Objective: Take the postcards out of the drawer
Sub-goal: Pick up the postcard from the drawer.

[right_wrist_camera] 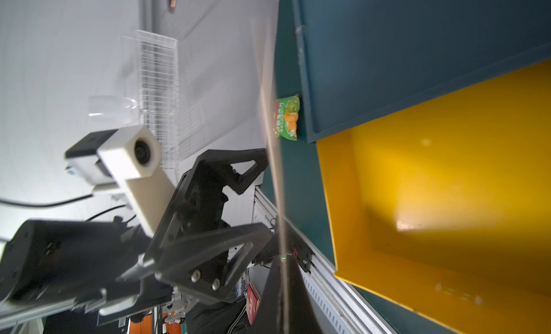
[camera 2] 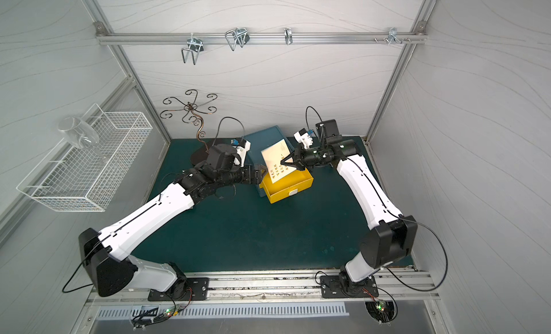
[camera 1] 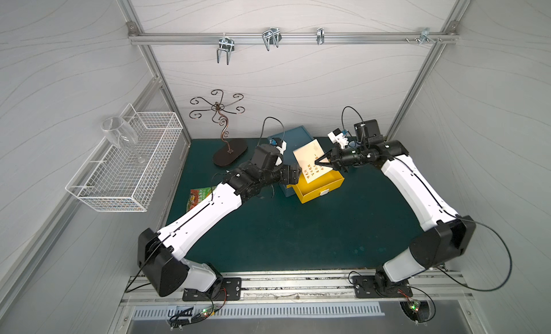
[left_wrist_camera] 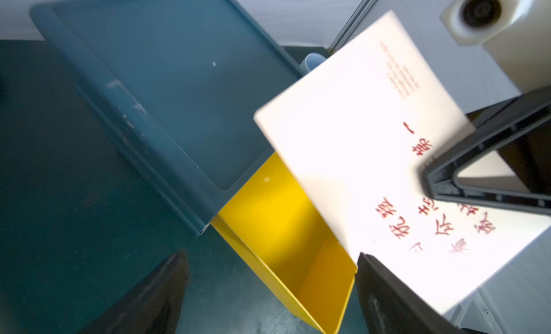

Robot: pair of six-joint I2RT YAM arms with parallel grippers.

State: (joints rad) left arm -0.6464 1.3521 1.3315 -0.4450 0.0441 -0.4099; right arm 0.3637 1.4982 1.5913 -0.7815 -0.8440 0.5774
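Overhead, a dark green mat [camera 1: 298, 237] covers the table, with two black-and-white arms reaching in from its near edge. The left arm [camera 1: 205, 213] lies across part of a green-and-red snack packet [camera 1: 197, 196] and hides the near left corner of a blue drawer cabinet [camera 1: 293, 138] at the back of the mat. On the left wall hangs a white wire basket [camera 1: 125, 174] with a clear wine glass [camera 1: 119, 135] leaning at its rim. A scrolled metal stand [camera 1: 223, 129] on an oval base stands just left of the cabinet, behind the left wrist. The cabinet's yellow drawer [camera 1: 325, 186] is pulled out toward the viewer.

Above the open drawer, tilted and clear of it, is a cream postcard [camera 1: 308, 158] printed with red-brown Chinese characters (whether other cards lie behind it cannot be told). It covers part of the drawer in both top views. The right gripper [camera 1: 318, 161] is clamped on the card's right side. The left gripper [left_wrist_camera: 272, 256] has its jaws wide apart at the card's left edge; contact cannot be told.
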